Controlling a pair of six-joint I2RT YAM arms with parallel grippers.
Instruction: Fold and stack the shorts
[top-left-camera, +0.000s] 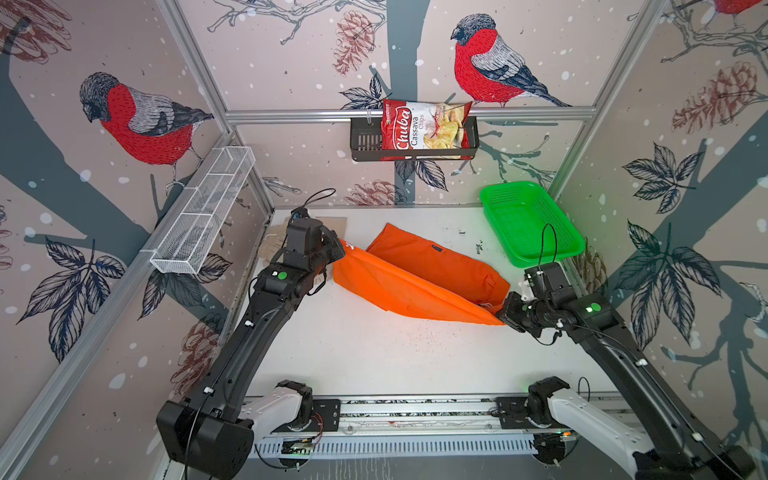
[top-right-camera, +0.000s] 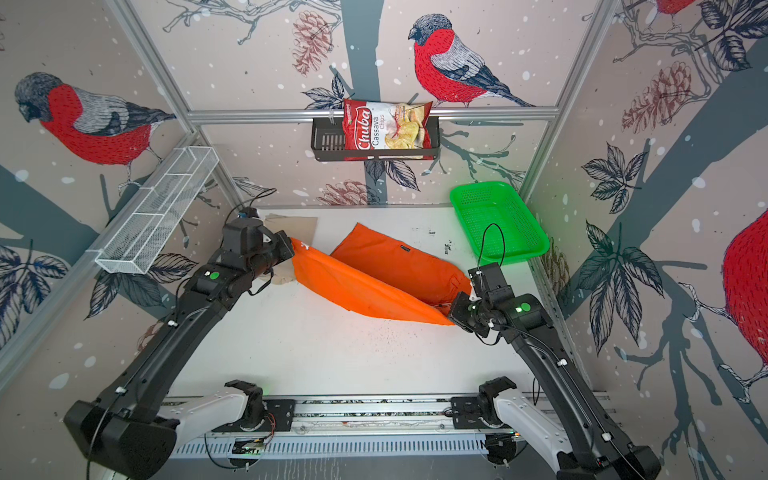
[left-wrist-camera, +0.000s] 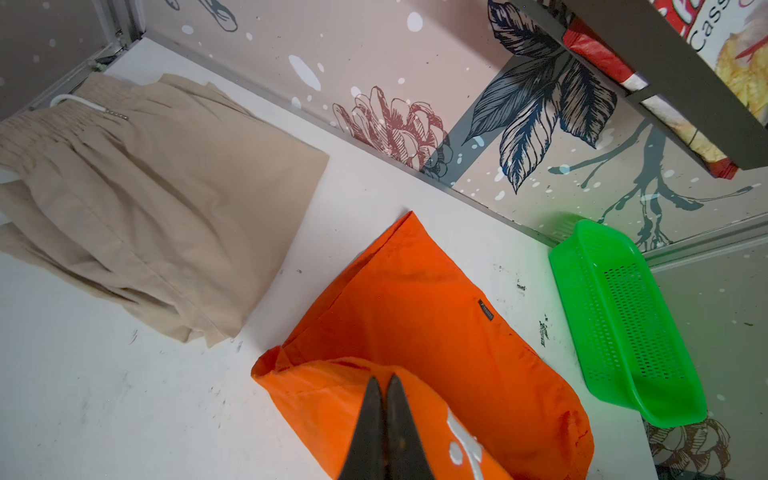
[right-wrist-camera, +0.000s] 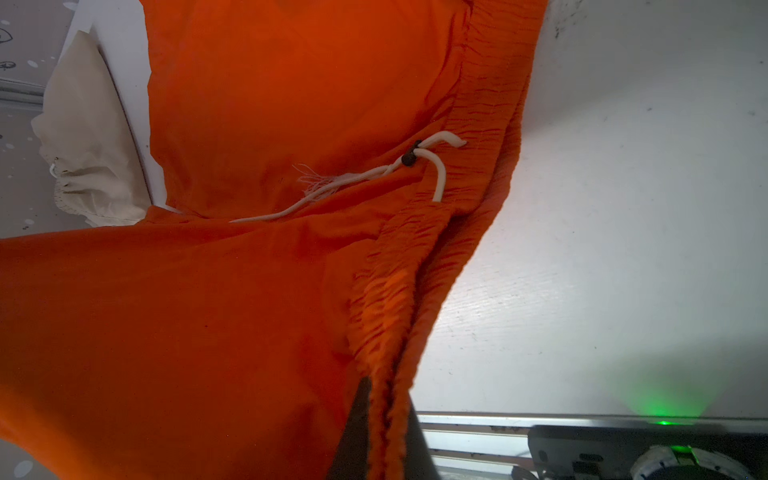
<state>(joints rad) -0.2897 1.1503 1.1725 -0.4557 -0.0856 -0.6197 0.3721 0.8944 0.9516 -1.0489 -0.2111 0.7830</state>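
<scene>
Pinching orange shorts (top-left-camera: 415, 278), left hand (top-left-camera: 341, 249) and right hand (top-left-camera: 503, 311) sit below a Chuba Cassava Chips bag (top-left-camera: 424, 124).

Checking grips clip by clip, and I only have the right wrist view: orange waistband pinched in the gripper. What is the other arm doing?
Observer: The left gripper is shut on the orange shorts at a leg corner, beside the white logo.
Operator: Is the cloth slack?
Observer: No; in both top views one layer looks taut from the left gripper to the right gripper, the other leg lying on the table.
Operator: The pale cloth at my edge?
Observer: The beige shorts, folded in the far left corner of the table.
</scene>
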